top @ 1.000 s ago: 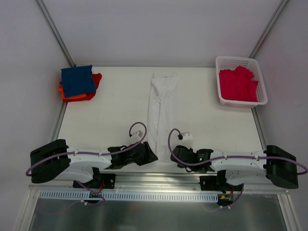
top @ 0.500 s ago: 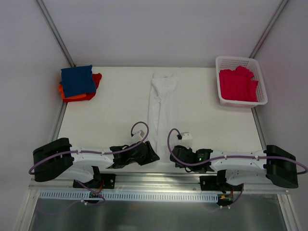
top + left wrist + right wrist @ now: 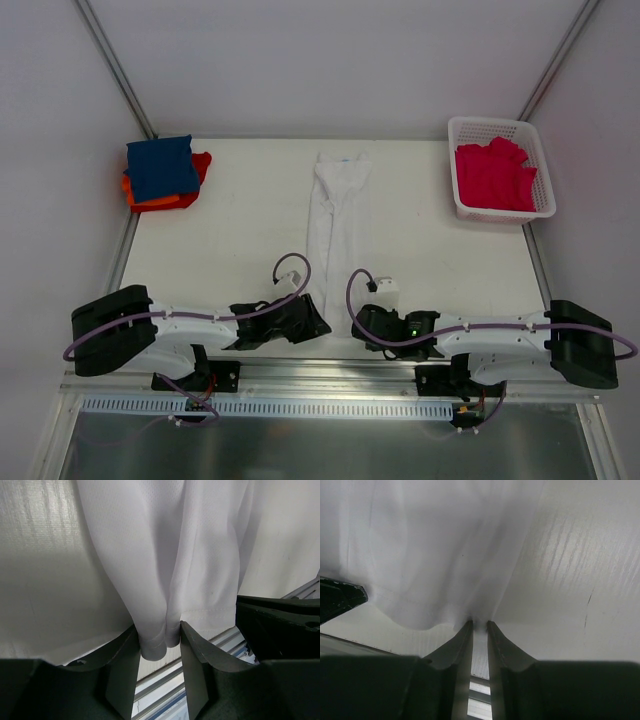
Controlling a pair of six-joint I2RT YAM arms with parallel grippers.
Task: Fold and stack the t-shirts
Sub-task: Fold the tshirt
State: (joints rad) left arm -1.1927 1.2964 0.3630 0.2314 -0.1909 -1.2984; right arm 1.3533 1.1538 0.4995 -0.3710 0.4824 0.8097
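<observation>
A long white t-shirt (image 3: 338, 215), folded into a narrow strip, lies down the middle of the table. Its near hem reaches both grippers. My left gripper (image 3: 318, 322) is shut on a bunched fold of that hem (image 3: 159, 630), cloth filling the gap between the jaws. My right gripper (image 3: 357, 326) pinches the hem's other corner at its fingertips (image 3: 480, 624), jaws nearly together. A folded navy t-shirt (image 3: 160, 168) sits on an orange-red t-shirt (image 3: 152, 203) at the far left corner. A crimson-pink t-shirt (image 3: 495, 178) lies in the basket.
The white lattice basket (image 3: 490, 122) stands at the far right corner. The metal rail (image 3: 330, 378) of the table's front edge runs just under both grippers. Slanted frame poles (image 3: 115, 65) rise at the back corners.
Both grippers have crept slightly toward each other, and the left arm has slid a little to the right. The shirt's near hem has followed them.
</observation>
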